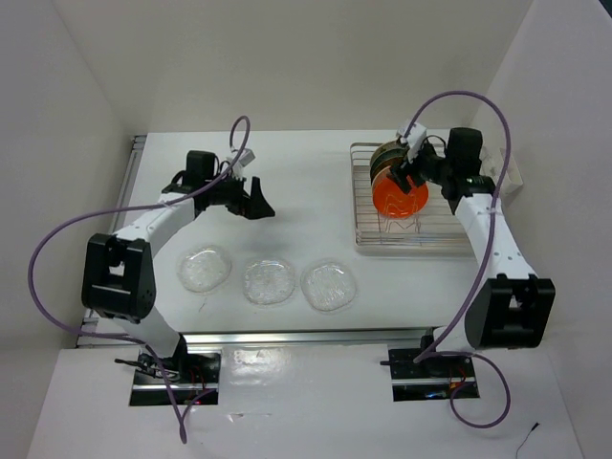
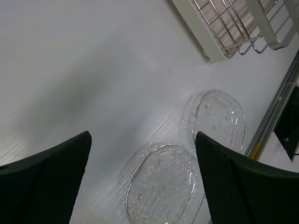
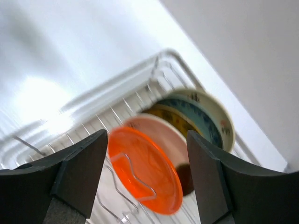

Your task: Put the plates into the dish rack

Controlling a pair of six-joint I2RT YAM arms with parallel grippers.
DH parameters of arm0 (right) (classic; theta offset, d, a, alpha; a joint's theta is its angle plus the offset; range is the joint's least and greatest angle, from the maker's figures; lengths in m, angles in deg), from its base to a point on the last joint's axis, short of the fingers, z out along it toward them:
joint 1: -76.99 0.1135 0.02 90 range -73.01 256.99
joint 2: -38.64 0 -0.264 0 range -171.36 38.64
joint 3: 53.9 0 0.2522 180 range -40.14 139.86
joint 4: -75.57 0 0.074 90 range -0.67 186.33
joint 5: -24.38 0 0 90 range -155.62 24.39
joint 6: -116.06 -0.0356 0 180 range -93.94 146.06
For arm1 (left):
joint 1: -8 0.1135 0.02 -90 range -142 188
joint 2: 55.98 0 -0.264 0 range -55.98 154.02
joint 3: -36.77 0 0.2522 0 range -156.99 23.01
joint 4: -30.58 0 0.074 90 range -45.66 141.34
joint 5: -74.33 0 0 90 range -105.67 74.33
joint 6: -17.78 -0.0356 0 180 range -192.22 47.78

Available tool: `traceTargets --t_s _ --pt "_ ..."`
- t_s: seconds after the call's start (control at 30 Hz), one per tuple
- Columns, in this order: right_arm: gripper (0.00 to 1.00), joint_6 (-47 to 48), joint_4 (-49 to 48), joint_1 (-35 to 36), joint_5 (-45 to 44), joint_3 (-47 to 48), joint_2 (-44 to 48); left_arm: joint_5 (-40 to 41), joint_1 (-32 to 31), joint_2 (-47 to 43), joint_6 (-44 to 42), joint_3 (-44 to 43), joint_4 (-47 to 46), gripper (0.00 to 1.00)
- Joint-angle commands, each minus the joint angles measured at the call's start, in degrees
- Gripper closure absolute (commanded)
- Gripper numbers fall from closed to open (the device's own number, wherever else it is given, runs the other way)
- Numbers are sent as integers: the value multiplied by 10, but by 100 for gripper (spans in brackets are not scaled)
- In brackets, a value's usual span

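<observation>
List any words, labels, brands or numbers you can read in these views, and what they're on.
None readable. Small dark and red marks on the rim of the cream round plate in the silver wire dish rack are too blurred to tell whether they are lettering.

- Upright round orange plate (image 1: 399,196) and patterned plates (image 3: 201,119) behind it fill the silver wire dish rack's (image 1: 430,234) far end; its near slots are free.
- Three clear glass plates (image 1: 269,280) lie across the white table's (image 1: 306,191) near side.

**Setting: all white, evenly lit**

Plain matte white walls (image 1: 287,57) close in at back, L & R. Flat white table (image 1: 306,182) w/ silver metal rail (image 1: 316,337) along near edge, another at L side. Soft diffuse light, faint shadows, some glare on tabletop.
</observation>
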Motion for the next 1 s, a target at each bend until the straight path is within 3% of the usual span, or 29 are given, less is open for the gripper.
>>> traceTargets --t_s 0.0,0.17,0.33,0.43,0.57,0.8,0.97 --pt "24 -203 -146 -4 141 -12 67 59 -1 -73 12 21 19 3" --pt "21 -396 -246 26 201 -34 50 226 -1 -160 103 70 38 1" --pt "20 -427 -188 49 222 33 -12 423 37 -256 240 118 124 1" --pt "20 -421 -193 62 228 39 -32 489 69 -322 335 165 153 1" --pt "19 -415 -226 83 228 32 -32 538 100 -359 423 208 197 1" --pt "19 -426 -231 96 233 48 -49 528 132 -381 503 299 205 1" --pt "19 -426 -225 96 233 54 -55 528 138 -403 524 365 174 15"
